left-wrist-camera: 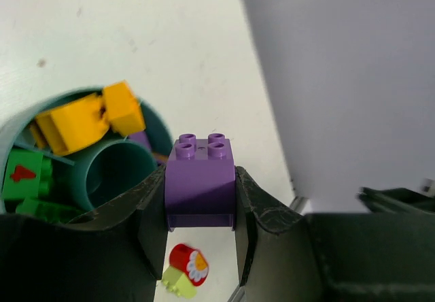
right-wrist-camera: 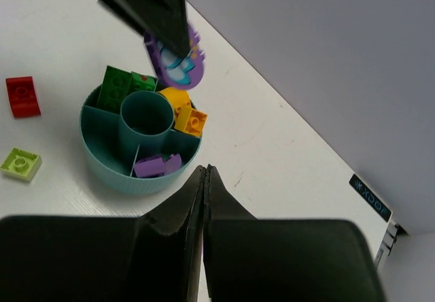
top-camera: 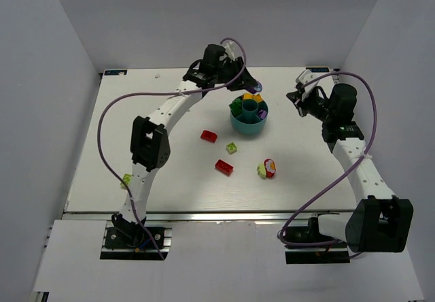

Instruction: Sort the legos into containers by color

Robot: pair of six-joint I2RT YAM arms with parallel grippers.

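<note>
White table [top-camera: 183, 188], loose red bricks [top-camera: 209, 136]; left gripper [left-wrist-camera: 201, 203] pinches purple brick [left-wrist-camera: 200, 173] by teal bowl [top-camera: 246, 126], right gripper [right-wrist-camera: 205, 179] pressed together.

**A robot test cell in a lab, as I saw it from my console.**

I worked over a plain white table [top-camera: 170, 193] boxed in on three sides by pale, featureless panels [top-camera: 41, 111], more an enclosure than a room. The left arm [top-camera: 149, 145] and right arm [top-camera: 360, 173] were bolted to metal base plates [top-camera: 112, 244] beside an aluminium rail [top-camera: 224, 213] at the near edge. Purple cables [top-camera: 102, 132] looped loose along each arm. The only props on the table were small legos [top-camera: 224, 167] and a teal bowl [top-camera: 246, 128], and a printed label [right-wrist-camera: 370, 196] marked the far corner.
</note>
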